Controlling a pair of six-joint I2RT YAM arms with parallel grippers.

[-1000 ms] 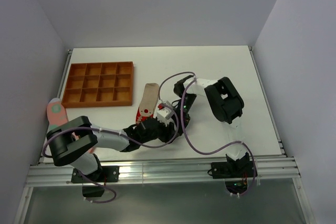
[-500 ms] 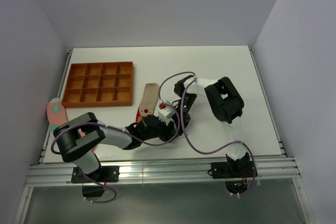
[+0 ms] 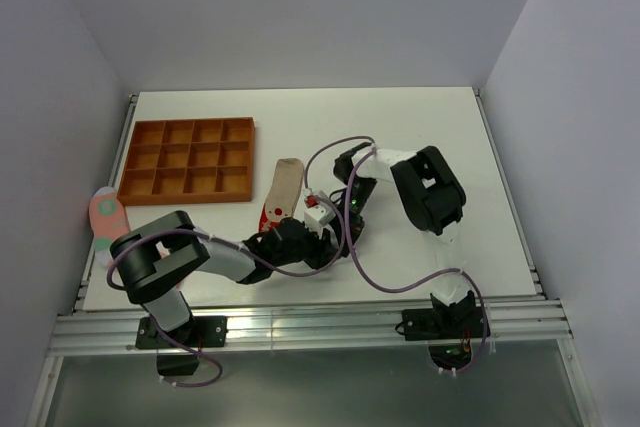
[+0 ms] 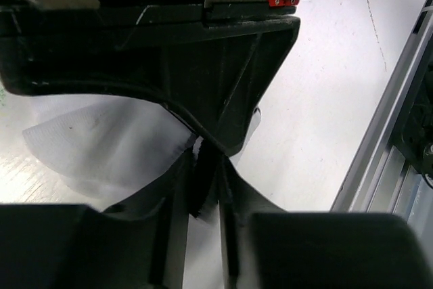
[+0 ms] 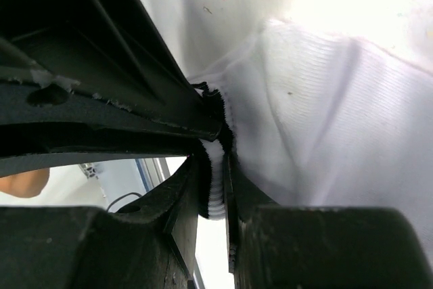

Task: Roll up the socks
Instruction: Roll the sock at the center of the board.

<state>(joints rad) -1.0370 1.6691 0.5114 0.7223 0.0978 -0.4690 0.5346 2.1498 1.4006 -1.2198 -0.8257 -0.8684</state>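
The white sock [image 5: 325, 113] lies under both grippers and is hidden in the top view. My left gripper [image 4: 206, 177] is shut on its dark cuff edge, with the white sock's fabric [image 4: 101, 147] spreading left of the jaws. My right gripper [image 5: 218, 174] is shut on a ribbed white edge of the same sock. In the top view, the left gripper [image 3: 303, 244] and right gripper [image 3: 332, 225] meet tip to tip at the table's middle front. The beige sock [image 3: 286, 181] lies just behind them. The red spotted sock [image 3: 270, 217] lies at the beige sock's near end, beside the left gripper.
A brown wooden tray [image 3: 190, 158] with several compartments stands at the back left. A pink piece with a green spot [image 3: 104, 214] lies at the table's left edge. The right arm's cable [image 3: 362, 267] loops over the front of the table. The metal rail [image 3: 300, 322] runs along the near edge.
My left gripper's jaws have closed onto the white sock's cuff edge, and the left arm's elbow has shifted a little to the right. The right gripper has kept its grip and place.
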